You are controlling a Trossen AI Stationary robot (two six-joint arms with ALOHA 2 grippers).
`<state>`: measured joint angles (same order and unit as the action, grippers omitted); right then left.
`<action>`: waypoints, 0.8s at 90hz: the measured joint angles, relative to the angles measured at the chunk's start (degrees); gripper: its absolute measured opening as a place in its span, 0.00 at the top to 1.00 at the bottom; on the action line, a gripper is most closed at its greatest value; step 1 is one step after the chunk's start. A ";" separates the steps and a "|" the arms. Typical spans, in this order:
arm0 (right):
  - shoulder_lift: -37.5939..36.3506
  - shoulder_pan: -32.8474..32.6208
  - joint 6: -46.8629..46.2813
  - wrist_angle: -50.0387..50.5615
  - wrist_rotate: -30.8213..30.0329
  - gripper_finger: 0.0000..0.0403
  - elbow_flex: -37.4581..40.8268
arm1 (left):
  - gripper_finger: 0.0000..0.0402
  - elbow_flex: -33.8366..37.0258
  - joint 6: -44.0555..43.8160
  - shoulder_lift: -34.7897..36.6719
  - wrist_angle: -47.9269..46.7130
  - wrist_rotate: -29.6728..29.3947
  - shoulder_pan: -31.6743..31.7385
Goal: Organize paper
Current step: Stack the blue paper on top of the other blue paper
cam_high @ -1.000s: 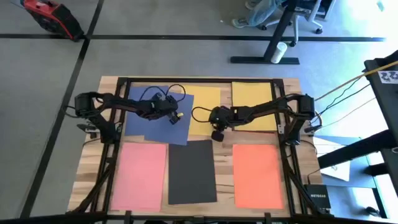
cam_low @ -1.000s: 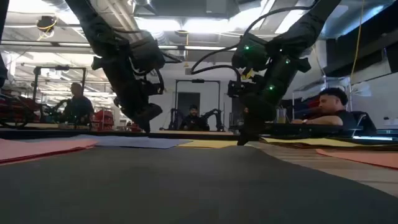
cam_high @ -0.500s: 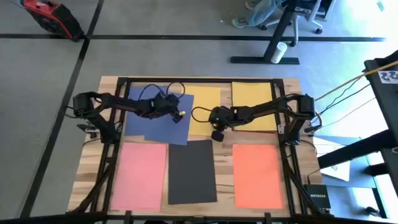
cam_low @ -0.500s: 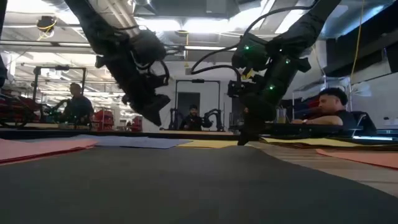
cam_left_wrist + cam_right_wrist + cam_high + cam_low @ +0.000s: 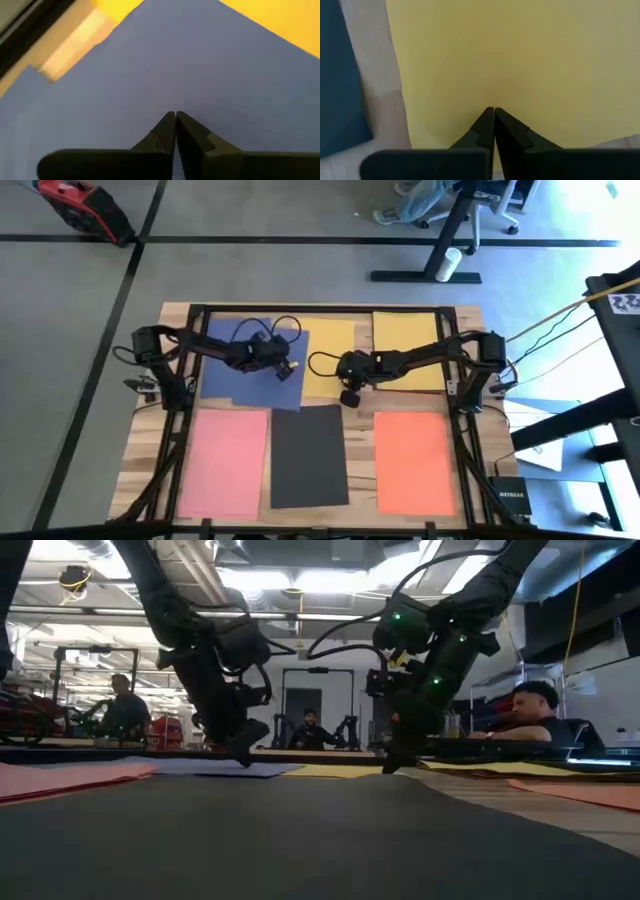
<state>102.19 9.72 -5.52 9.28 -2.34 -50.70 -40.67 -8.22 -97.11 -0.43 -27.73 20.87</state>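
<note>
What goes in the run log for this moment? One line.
left hand: shut, tip on blue paper | right hand: shut, tip on yellow paper

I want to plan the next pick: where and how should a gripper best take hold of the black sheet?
Probably at the black sheet's edge nearest the arms, coming straight down from above. It lies flat on the table with bare wood along its long sides, so nothing stands up to pinch; a gripper would likely have to press and lift an edge or corner first.
</note>
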 joint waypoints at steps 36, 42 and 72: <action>-0.02 0.01 -0.02 0.13 0.01 1.00 0.00 | 1.00 0.03 2.61 5.78 -4.90 -0.49 4.39; -0.02 0.00 -0.02 0.13 0.01 1.00 0.00 | 1.00 0.03 2.52 6.66 -2.40 4.46 4.10; -0.02 0.00 -0.02 0.09 0.01 1.00 0.00 | 1.00 -0.03 1.57 2.05 -0.50 8.30 2.75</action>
<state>102.17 9.72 -5.54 9.37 -2.33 -50.70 -40.71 -6.66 -95.06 -0.93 -19.44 23.62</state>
